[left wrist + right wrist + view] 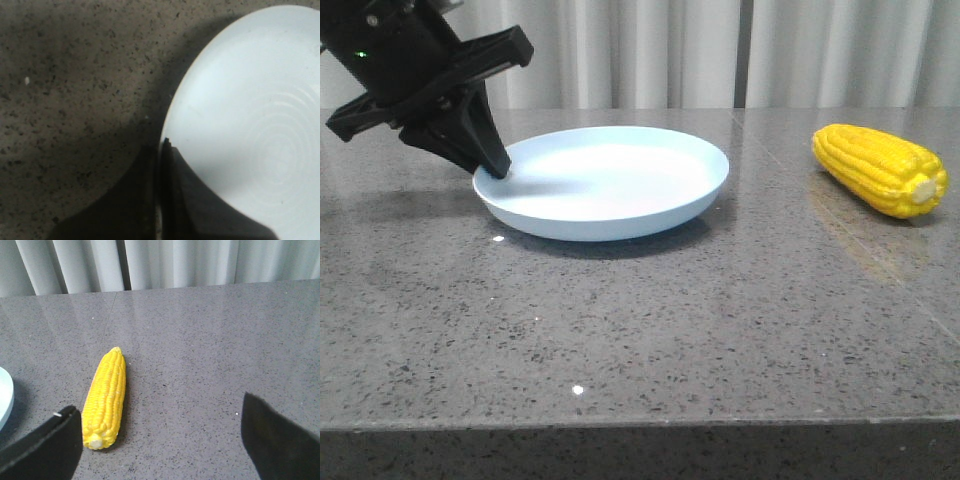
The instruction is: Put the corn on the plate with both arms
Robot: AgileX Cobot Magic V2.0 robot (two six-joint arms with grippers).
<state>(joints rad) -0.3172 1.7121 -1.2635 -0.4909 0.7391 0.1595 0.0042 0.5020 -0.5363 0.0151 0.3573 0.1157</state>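
Note:
The pale blue plate sits left of centre on the grey table. My left gripper is at its left rim, shut on it. In the left wrist view the plate fills the right side, and the left gripper has one finger inside the rim and one outside. The yellow corn lies on the table at the far right, pale stub end toward the front. In the right wrist view the corn lies just beside one finger of my open, empty right gripper. The right gripper is out of the front view.
The speckled grey stone table ends at a front edge close to the camera. White curtains hang behind the table. A sliver of the plate's rim shows at the edge of the right wrist view.

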